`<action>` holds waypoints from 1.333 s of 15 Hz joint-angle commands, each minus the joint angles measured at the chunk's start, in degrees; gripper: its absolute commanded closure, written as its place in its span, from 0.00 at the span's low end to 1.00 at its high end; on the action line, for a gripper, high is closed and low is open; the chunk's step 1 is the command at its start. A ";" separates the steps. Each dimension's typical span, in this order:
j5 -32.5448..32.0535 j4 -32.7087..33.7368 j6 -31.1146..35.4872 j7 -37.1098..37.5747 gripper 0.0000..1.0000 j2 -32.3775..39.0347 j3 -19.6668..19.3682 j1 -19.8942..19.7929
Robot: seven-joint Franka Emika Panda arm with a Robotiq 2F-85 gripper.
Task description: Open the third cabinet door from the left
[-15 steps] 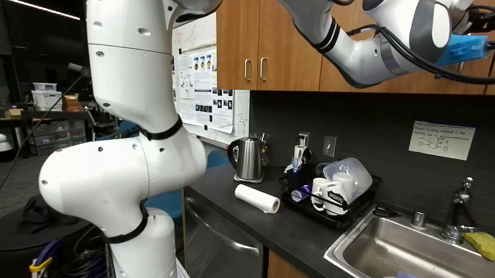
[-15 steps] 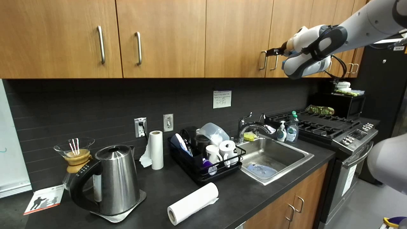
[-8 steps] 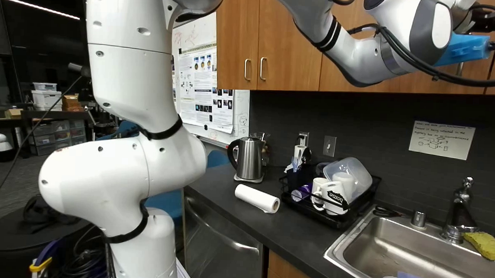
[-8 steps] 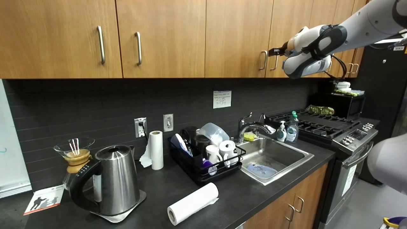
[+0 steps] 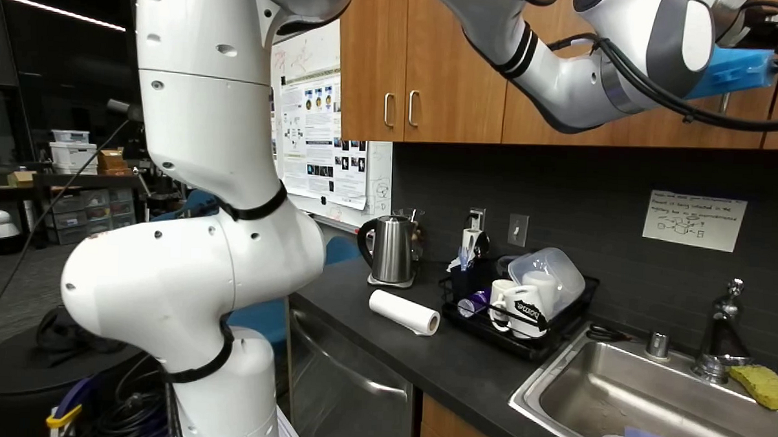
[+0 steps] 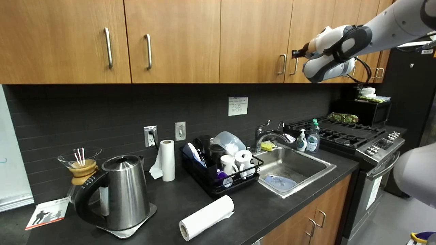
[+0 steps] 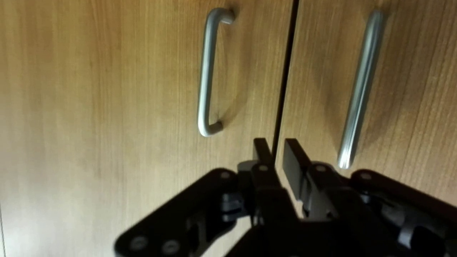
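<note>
The third door (image 6: 253, 41) hangs above the back edge of the counter (image 6: 163, 207), toward the end with the sink (image 6: 308, 181). It is closed: a flat panel of honey-brown wood with fine vertical grain, flush with its neighbours. Its handle (image 7: 207, 78), a round bar of brushed metal bent inward at both ends, stands upright near the door's right side. Across a thin dark seam (image 7: 286, 67), the next door (image 6: 310, 23) carries a matching bar (image 7: 360, 92).

The gripper (image 7: 275, 150) points at the seam, apart from both bars in the wrist view. Its black fingers (image 7: 293, 166) are straight and flat-faced, with a narrow gap between them where the seam and a strip of wood show. The arm (image 5: 198, 121) is smooth, white and rounded.

The counter is matte and dark. Near its left end stands the kettle (image 6: 129, 194), a brushed-steel cylinder with a curved black grip. A white paper roll (image 6: 207, 217) lies near the front edge; another roll (image 6: 168, 161) stands upright toward the back edge. The black wire rack (image 6: 204, 182), beside the steel sink, holds white mugs (image 6: 229, 163) and a cloudy plastic tub (image 6: 229, 140). At the back edge, a porous yellow sponge (image 6: 268, 146) sits beside the tap (image 6: 259, 137).
</note>
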 commanded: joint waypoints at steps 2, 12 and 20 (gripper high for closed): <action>1.23 1.39 0.08 -1.11 0.52 -0.08 -0.76 0.71; 2.66 1.60 0.14 -1.14 0.00 -0.05 -1.02 0.88; 0.75 0.59 0.22 -0.83 0.00 1.36 -0.10 0.86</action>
